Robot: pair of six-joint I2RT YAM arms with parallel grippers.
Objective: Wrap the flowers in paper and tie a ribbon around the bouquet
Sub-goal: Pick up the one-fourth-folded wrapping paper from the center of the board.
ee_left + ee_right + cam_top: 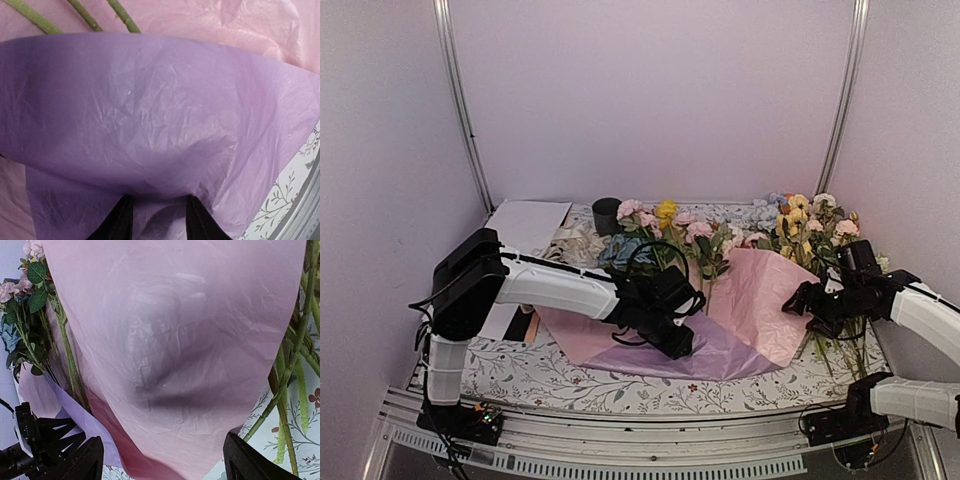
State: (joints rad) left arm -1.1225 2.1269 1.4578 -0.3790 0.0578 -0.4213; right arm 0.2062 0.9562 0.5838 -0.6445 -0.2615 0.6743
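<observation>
L gripper (159, 200): jaws part-closed, lilac fold of the paper (760, 300) pinched btwn them as far as I can see, sheet curling up over the fingers. R gripper (162, 440): jaws wide, nothing held. Pink edge of the sheet lies just ahead, btwn the fingers but not clamped.

Flowers (655, 230) mid-table, heads past the far edge of the sheet, stems (87, 15) lying on the pink layer just beyond the raised fold. Loose pile (810, 225) sits close by R arm, some of its stems right beside the pink edge.

Step, as I read it: first fold over the stems. Wrap barely begun, tying far off.

How I'd run it:
- L: carry fold up & over the stems in a low arc, slow. Thin sheet, prob tears or slips if jerked. No re-pinch.
- R: ease fwd so pink edge goes deep into jaws before closing. Check no loose-pile stem gets caught w/ it.
- Then R side across over L's fold, snug at stem end, loose at heads so blooms aren't crushed.
</observation>
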